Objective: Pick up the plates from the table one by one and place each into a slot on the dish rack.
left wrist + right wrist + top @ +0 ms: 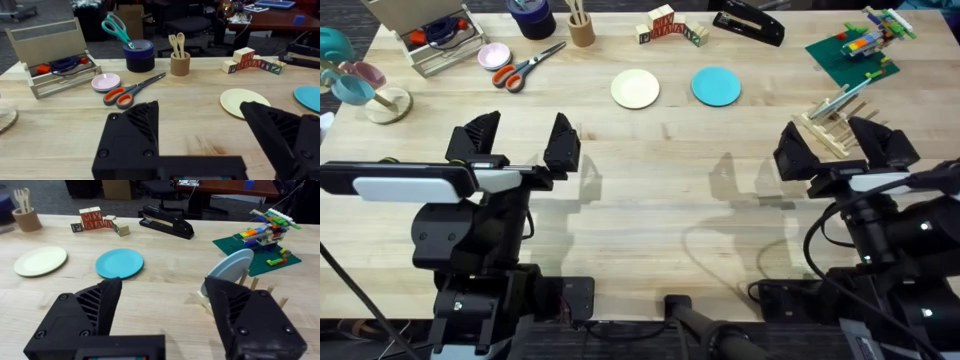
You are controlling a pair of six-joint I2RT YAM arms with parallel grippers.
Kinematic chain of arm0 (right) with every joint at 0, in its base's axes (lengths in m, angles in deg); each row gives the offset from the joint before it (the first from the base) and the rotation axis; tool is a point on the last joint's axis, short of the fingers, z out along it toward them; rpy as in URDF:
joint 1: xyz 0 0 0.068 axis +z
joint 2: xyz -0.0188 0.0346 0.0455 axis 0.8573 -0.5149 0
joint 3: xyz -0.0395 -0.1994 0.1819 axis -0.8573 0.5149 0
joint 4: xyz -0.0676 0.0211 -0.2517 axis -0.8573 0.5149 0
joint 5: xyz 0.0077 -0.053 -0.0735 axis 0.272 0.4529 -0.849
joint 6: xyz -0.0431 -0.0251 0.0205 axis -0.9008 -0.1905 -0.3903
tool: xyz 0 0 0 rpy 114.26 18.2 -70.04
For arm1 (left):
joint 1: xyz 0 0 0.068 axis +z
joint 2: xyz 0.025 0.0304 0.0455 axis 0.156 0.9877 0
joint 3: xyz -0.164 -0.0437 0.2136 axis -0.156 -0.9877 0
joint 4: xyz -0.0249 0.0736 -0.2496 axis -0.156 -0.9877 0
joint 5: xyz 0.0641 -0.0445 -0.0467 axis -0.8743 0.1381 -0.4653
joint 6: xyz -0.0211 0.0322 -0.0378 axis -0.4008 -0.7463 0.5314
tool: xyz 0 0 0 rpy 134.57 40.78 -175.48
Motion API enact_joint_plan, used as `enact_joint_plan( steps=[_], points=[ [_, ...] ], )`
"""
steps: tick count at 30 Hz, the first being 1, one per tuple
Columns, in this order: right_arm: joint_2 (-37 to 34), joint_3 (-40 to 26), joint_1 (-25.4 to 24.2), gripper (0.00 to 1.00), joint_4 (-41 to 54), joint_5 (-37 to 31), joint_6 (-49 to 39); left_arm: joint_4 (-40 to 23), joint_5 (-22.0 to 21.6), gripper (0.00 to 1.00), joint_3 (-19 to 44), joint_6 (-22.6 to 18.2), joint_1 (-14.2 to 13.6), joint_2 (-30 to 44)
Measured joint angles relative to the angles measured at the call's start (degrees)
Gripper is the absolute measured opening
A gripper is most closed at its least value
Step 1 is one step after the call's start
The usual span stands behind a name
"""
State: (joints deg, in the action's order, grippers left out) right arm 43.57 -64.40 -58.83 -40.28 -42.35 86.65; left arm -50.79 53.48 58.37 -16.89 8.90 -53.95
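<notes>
Two flat round plates lie side by side toward the far middle of the light wood-plank worktop: a cream plate and, just to its right, a light blue plate, close but not touching. The small light-wood dish rack with upright pegs stands near the right edge, already carrying one pale blue-grey plate on edge between its pegs. Both arms hang back near their bases; the left gripper and the right gripper are each spread wide and hold nothing. The step in hand looks like the first reach. The right arm is better placed for the light blue plate, being closer to it and to the rack. A flat plate offers only its rim, so come in low with one finger sliding under the edge, pinch firmly, then tip it upright before lowering it into a free slot beside the plate already standing there.
</notes>
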Motion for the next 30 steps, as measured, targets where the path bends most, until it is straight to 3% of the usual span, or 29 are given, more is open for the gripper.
enact_joint_plan(
  steps=[9, 12, 16, 23, 30],
  points=[
    [0.00, 0.00, 0.00, 0.995, -0.09, 0.00, 0.00, 1.02, 0.07, 0.993, 0.00, 0.04, 0.00, 0.00],
    [-0.01, 0.02, 0.00, 0.996, -1.15, 0.00, 0.00, 1.00, 0.07, 0.993, 0.10, 1.79, 0.00, 0.00],
    [-0.01, -0.34, 0.00, 0.995, -2.82, 0.00, 0.00, -3.55, 0.03, 0.993, 2.37, 2.99, 0.00, 0.01],
    [-3.83, -8.89, 0.00, 0.996, 0.78, 0.00, -0.01, -9.13, -0.01, 0.993, 15.30, 3.48, 0.00, 4.18],
    [-18.38, -24.05, 0.00, 0.996, 6.27, 0.00, -0.02, -20.94, -0.24, 0.993, 32.94, 3.69, 0.00, 19.98]
  ],
)
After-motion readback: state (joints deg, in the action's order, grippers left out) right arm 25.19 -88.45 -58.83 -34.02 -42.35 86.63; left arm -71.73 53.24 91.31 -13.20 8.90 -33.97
